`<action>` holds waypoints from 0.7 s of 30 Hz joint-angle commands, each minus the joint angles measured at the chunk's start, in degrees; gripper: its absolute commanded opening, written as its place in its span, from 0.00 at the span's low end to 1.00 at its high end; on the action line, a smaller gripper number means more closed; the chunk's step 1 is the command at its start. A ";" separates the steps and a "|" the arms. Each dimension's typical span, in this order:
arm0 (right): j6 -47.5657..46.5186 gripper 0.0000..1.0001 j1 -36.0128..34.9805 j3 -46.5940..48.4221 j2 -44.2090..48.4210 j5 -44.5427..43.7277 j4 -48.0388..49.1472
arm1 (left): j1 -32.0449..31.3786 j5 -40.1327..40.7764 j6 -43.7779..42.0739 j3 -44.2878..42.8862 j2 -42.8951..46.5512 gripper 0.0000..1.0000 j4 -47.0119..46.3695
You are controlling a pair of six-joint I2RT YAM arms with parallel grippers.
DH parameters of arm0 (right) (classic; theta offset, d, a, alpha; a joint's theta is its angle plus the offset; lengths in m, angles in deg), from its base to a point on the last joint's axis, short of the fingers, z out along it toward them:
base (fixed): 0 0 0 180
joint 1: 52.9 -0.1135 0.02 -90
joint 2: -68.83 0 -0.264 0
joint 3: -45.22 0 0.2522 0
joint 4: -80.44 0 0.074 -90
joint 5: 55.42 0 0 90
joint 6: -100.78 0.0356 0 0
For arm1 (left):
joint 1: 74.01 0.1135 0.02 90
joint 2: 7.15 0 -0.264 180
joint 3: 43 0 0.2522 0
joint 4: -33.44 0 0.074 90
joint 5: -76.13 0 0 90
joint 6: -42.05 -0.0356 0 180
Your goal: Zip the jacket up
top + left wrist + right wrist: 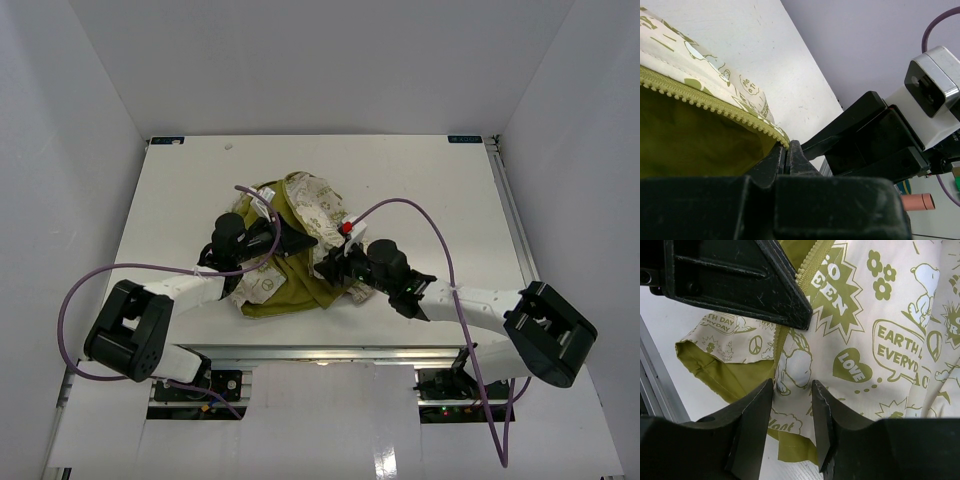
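The jacket (300,225) lies crumpled at the middle of the table (420,200), its cream printed side up at 12 to 2 o'clock. The olive lining (285,295) is turned out at 6 to 7 o'clock.

The zipper (715,102) is the line that matters. In the right wrist view its teeth run from 1 o'clock down toward 7 o'clock. They pass under the tip of the other arm's finger and carry on as an olive edge toward the nearer jaws.

The left gripper (303,240) reaches in from 8 o'clock. Its jaws are pressed together, and in its own camera the end of the zipper tape stops right at the fingertips. It appears to pinch the jacket there.

The right gripper (332,265) comes in from 4 o'clock and is just beside the left one. Its jaws stand apart, with printed cloth showing in the gap. I cannot tell whether they touch it.

I judge that the zipper edge lies at about 11 o'clock from that gap, nearer the left-hand jaw. The right gripper probably needs a small shift that way before it closes. No slider is visible in any view.
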 commanded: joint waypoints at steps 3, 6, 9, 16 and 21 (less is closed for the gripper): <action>2.19 0.35 -0.97 1.22 -1.23 -2.40 4.18 | -0.28 2.32 0.83 0.89 2.91 0.00 -0.62; 2.94 0.33 -1.82 1.91 -1.66 -3.98 2.88 | -0.28 3.36 0.84 1.46 3.34 0.00 -0.44; 3.21 0.38 -3.06 2.09 -1.80 -5.89 2.31 | -0.28 4.09 0.84 1.60 3.36 0.00 -0.03; 4.12 0.46 -4.69 4.60 -4.36 -10.99 -0.74 | -0.67 4.87 1.19 1.30 3.06 0.00 0.22; 4.73 0.44 -4.96 4.49 -5.47 -13.69 0.19 | -0.74 4.95 1.37 1.39 3.01 0.00 0.26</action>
